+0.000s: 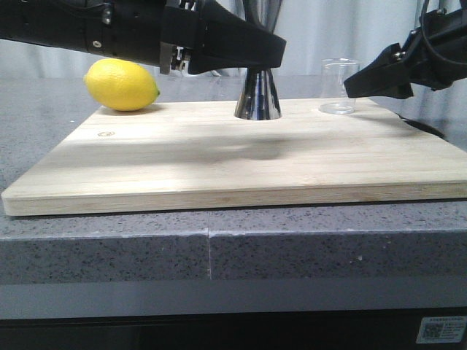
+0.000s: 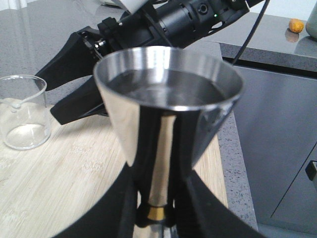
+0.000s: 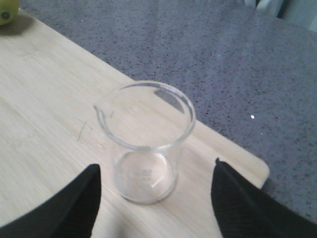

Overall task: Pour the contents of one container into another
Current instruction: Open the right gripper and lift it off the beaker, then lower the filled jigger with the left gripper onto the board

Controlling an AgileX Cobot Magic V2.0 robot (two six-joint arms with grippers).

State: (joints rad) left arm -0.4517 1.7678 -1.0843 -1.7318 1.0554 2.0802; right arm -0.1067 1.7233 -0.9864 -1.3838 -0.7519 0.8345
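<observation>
The grey speckled desk (image 1: pixel 109 248) carries a pale wooden cutting board (image 1: pixel 219 160), and everything in play is along the board's far edge: a lemon (image 1: pixel 122 85) at the far left corner, partly off the board, the steel jigger (image 1: pixel 257 95) held up near the middle, and the glass beaker (image 1: pixel 338 87) toward the far right corner. The left gripper (image 2: pixel 157 210) reaches in over the board and, in its wrist view, has its jaws pinching the jigger at the gold-banded waist, the jigger upright with its base clear of the wood and its upper cup apparently holding liquid, though that may be reflection. The right gripper (image 3: pixel 154 191) sits just beside the beaker with jaws spread wide on either side of it, not touching the glass; the beaker looks empty and stands upright. By my reading the step in hand is the right gripper's withdrawal from the beaker, with no pour begun. The next move calls for the right jaws to draw back clear of the glass wall, gently enough not to tip it. The beaker stands near the board's right corner and far edge, so a nudge could slide it off the wood; the broad front of the board lies open, while the gap between the two arms is narrow.
</observation>
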